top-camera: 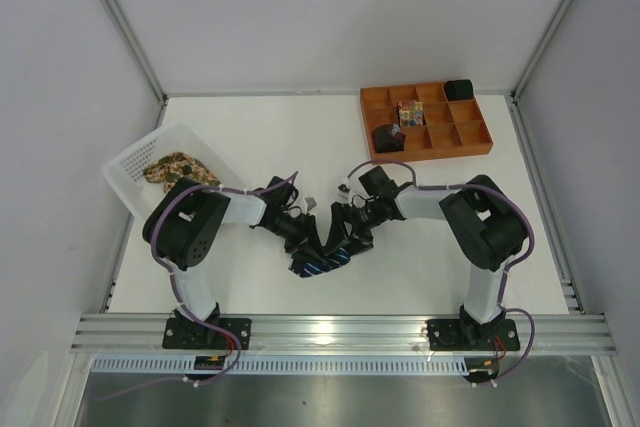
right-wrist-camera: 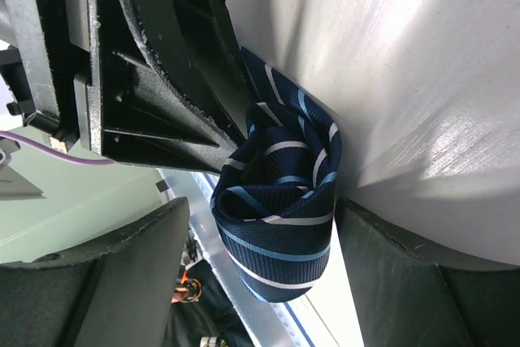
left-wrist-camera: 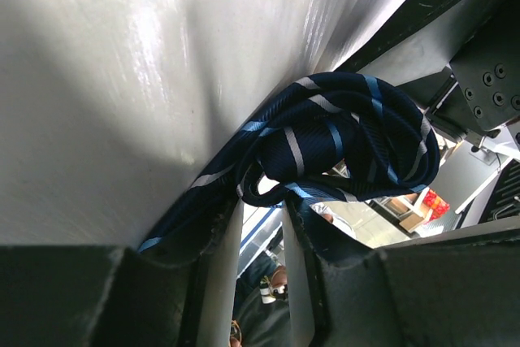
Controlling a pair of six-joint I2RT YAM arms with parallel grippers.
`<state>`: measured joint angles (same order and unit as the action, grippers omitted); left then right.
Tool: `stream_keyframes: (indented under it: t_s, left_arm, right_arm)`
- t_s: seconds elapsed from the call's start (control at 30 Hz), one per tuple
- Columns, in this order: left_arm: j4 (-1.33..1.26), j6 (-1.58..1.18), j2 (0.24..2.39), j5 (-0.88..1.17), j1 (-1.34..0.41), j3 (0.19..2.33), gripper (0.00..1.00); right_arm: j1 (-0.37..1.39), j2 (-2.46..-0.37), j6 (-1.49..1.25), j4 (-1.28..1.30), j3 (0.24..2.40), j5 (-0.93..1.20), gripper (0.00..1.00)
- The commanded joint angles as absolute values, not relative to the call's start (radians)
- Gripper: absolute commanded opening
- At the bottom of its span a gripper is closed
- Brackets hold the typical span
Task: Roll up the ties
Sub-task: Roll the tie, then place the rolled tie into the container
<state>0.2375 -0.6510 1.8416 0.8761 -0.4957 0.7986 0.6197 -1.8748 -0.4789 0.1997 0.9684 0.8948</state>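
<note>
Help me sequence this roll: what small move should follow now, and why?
Probably close the right gripper onto the navy tie: it sits rolled inside the open jaws with a gap on one side, while the left gripper seems to pinch its loose end.

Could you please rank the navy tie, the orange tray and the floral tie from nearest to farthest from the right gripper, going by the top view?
1. navy tie: right at the right gripper, centre front of the table.
2. orange tray: at the far right of the table.
3. floral tie: in the white basket, at the left edge.
</note>
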Motion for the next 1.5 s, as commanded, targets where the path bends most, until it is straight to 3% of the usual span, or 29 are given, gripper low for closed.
stream_keyframes:
  t_s: [0.0, 0.73, 0.83, 0.93, 1.13, 1.2, 1.3, 1.33, 1.47]
  left_arm:
    - [0.235, -0.597, 1.873, 0.747, -0.48, 0.778, 0.33]
    - [0.238, -0.597, 1.874, 0.752, -0.474, 0.776, 0.33]
    - [0.236, -0.598, 1.875, 0.752, -0.472, 0.776, 0.33]
    - [0.236, -0.597, 1.873, 0.752, -0.472, 0.778, 0.33]
    - [0.232, -0.598, 1.862, 0.753, -0.471, 0.776, 0.33]
    - [0.227, -0.6, 1.858, 0.755, -0.471, 0.775, 0.33]
    - [0.218, -0.604, 1.847, 0.759, -0.471, 0.773, 0.34]
    - [0.207, -0.607, 1.839, 0.765, -0.471, 0.772, 0.35]
    - [0.186, -0.618, 1.775, 0.772, -0.466, 0.762, 0.44]
  right_arm:
    - [0.629, -1.896, -0.471, 0.175, 0.974, 0.831, 0.79]
    - [0.666, -1.921, -0.547, 0.017, 0.897, 0.824, 0.58]
    - [0.667, -1.924, -0.555, 0.011, 0.887, 0.827, 0.44]
    - [0.667, -1.921, -0.56, 0.011, 0.885, 0.824, 0.43]
    - [0.667, -1.902, -0.565, 0.067, 0.911, 0.775, 0.24]
    - [0.672, -1.888, -0.551, 0.119, 0.926, 0.741, 0.22]
    - [0.684, -1.894, -0.522, 0.21, 0.983, 0.695, 0.1]
    - [0.687, -1.894, -0.517, 0.227, 1.003, 0.674, 0.0]
    - [0.689, -1.89, -0.496, 0.34, 1.052, 0.634, 0.0]
